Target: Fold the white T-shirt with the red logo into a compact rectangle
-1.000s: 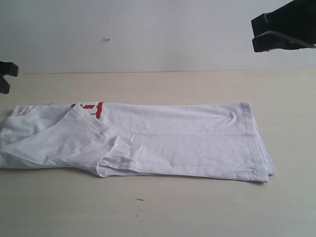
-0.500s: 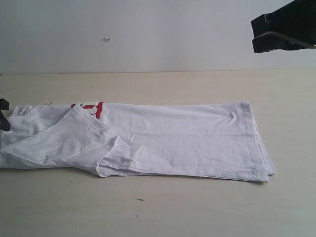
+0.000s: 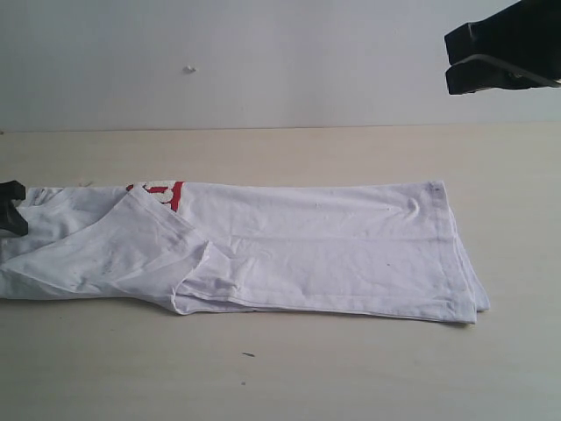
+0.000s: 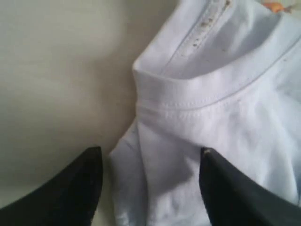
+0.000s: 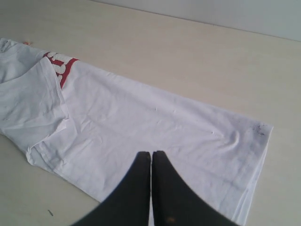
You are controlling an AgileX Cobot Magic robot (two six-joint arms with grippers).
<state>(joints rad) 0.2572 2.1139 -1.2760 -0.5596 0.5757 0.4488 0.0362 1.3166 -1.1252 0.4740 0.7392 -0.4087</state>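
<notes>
The white T-shirt (image 3: 333, 246) lies folded lengthwise into a long strip on the pale table, hem end at the right. A sleeve (image 3: 131, 250) is folded over its left part. A short bit of the red logo (image 3: 159, 193) peeks out at the far edge, and it also shows in the right wrist view (image 5: 60, 66). My left gripper (image 3: 10, 209) is low at the shirt's left end, open. Its fingers straddle the fabric edge just below the ribbed collar (image 4: 188, 94), one over the table, one over the shirt (image 4: 225, 127). My right gripper (image 3: 450, 60) hangs high above the hem end, shut and empty (image 5: 151, 153).
The wooden table (image 3: 289, 377) runs back to a grey wall (image 3: 263, 61). A small dark speck (image 3: 248, 354) lies on the table in front of the shirt. An orange mark shows on the table just beyond the shirt's far edge.
My left gripper has come down from above the table's far left edge to the shirt's collar end. The right gripper and the shirt have stayed put.
</notes>
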